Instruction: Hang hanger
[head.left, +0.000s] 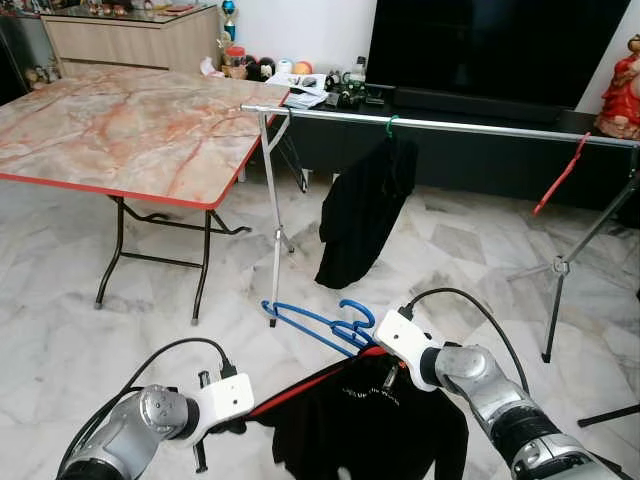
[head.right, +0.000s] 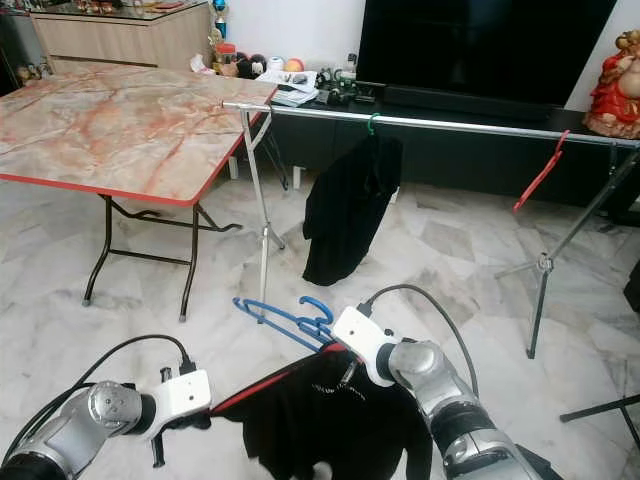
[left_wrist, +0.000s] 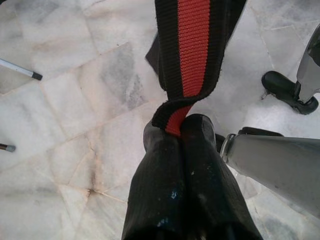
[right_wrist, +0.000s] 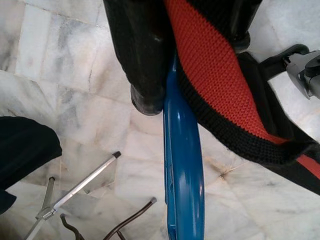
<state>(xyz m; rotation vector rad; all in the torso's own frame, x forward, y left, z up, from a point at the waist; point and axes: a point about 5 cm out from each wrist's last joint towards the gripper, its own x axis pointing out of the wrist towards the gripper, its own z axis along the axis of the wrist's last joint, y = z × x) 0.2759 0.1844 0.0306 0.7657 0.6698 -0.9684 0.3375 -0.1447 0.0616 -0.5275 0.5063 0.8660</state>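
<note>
A black shirt (head.left: 370, 415) with a red-striped neckband (left_wrist: 192, 45) is held low over the floor between my two grippers. My left gripper (left_wrist: 179, 131) is shut on the neckband at the shirt's left side (head.left: 240, 422). My right gripper (right_wrist: 172, 95) is shut on a blue plastic hanger (right_wrist: 184, 170), with the neckband lying across it. The hanger's hook end (head.left: 310, 320) sticks out toward the rack. Beyond it a silver rail (head.left: 450, 125) on tripod stands carries a black garment (head.left: 365, 210) on a green hanger and a bare red hanger (head.left: 560, 175).
A marble-top folding table (head.left: 130, 130) with a red edge stands at the left, close to the rail's left stand (head.left: 277, 230). A second tripod stand (head.left: 560, 265) is at the right. A large dark television (head.left: 490, 45) and a low cabinet sit behind the rail. The floor is pale marble tile.
</note>
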